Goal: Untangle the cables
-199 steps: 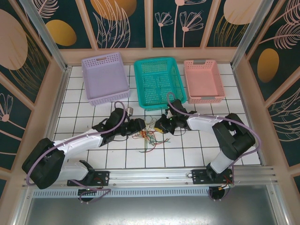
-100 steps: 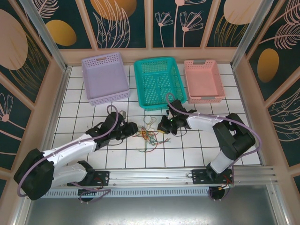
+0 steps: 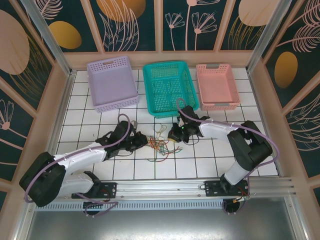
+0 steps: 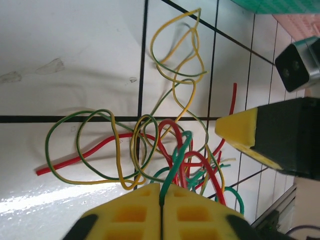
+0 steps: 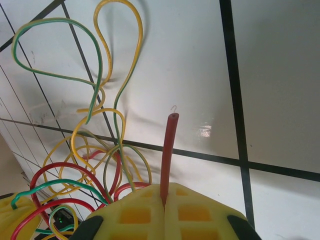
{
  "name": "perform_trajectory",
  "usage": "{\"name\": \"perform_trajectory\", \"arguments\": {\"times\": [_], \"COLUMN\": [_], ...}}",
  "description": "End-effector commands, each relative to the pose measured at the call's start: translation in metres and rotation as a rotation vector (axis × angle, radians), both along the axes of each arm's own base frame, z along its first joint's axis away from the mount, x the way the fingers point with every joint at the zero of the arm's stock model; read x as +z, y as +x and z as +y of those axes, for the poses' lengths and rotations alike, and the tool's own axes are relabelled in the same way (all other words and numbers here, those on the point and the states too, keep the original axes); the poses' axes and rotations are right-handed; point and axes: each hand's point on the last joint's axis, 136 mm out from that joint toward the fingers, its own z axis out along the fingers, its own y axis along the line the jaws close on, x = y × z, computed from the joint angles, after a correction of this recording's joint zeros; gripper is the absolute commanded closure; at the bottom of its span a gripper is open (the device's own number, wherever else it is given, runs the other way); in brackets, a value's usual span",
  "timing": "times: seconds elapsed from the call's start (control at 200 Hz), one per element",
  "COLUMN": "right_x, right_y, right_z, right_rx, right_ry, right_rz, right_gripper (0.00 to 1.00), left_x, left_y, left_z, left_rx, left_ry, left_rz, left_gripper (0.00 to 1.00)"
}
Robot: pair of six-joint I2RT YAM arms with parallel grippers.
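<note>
The cables (image 3: 160, 145) lie as one loose tangle of red, green and yellow wires on the white tiles between my two grippers. My left gripper (image 3: 142, 142) is at the tangle's left side. In the left wrist view this gripper (image 4: 161, 186) has its yellow fingers shut on a green cable (image 4: 178, 159) that rises out of the knot. My right gripper (image 3: 173, 134) is at the tangle's right edge. In the right wrist view it (image 5: 164, 188) is shut on the end of a red cable (image 5: 168, 150), whose free tip points away over the tile.
Three baskets stand in a row at the back: lilac (image 3: 95, 82), teal (image 3: 148, 87) and pink (image 3: 200, 85). The right gripper's yellow finger (image 4: 240, 132) hangs close over the tangle in the left wrist view. Metal rails run along the table's near edge.
My left gripper has closed on the green cable at the tangle's left side after shifting slightly toward me. The right gripper has closed on the red cable.
</note>
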Motion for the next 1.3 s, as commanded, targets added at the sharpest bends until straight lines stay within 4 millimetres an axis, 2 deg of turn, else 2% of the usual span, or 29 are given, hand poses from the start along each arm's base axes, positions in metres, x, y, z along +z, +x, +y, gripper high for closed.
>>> {"name": "perform_trajectory", "arguments": {"times": [0.0,0.105,0.235,0.335,0.45,0.53,0.641,0.726,0.891,1.146,1.241,1.296], "right_x": [0.018,0.035,0.080,0.115,0.135,0.128,0.112,0.093,0.070,0.055,0.044,0.035], "right_y": [0.009,0.012,0.015,0.003,-0.013,-0.016,-0.010,-0.007,-0.010,-0.007,-0.009,-0.008], "right_z": [-0.001,-0.008,-0.011,0.007,0.033,0.042,0.046,0.043,0.041,0.055,0.057,0.054], "right_rx": [0.007,0.025,0.067,0.174,0.281,0.310,0.285,0.254,0.224,0.219,0.220,0.216], "right_ry": [-0.007,-0.042,-0.049,-0.010,0.020,-0.008,-0.033,-0.055,-0.059,-0.013,-0.016,-0.042], "right_rz": [-0.062,-0.139,-0.318,-0.437,-0.519,-0.511,-0.474,-0.399,-0.323,-0.251,-0.223,-0.211], "right_gripper": [0.88,0.74,0.59,0.49,0.42,0.39,0.39,0.45,0.48,0.39,0.39,0.44], "left_x": [0.011,0.030,0.058,0.073,0.075,0.076,0.081,0.086,0.085,0.085,0.090,0.094], "left_y": [0.007,0.013,0.020,0.024,0.026,0.028,0.031,0.033,0.033,0.031,0.031,0.032], "left_z": [-0.007,-0.012,-0.020,-0.028,-0.036,-0.038,-0.040,-0.037,-0.038,-0.038,-0.035,-0.034], "left_rx": [-0.010,-0.007,-0.019,-0.040,-0.070,-0.073,-0.072,-0.050,-0.046,-0.037,-0.020,-0.010], "left_ry": [-0.036,-0.069,-0.116,-0.145,-0.156,-0.160,-0.159,-0.156,-0.168,-0.190,-0.206,-0.214], "left_rz": [-0.039,-0.074,-0.126,-0.145,-0.138,-0.143,-0.151,-0.161,-0.148,-0.143,-0.156,-0.165], "left_gripper": [1.00,1.00,1.00,1.00,1.00,1.00,1.00,1.00,1.00,1.00,1.00,1.00]}}
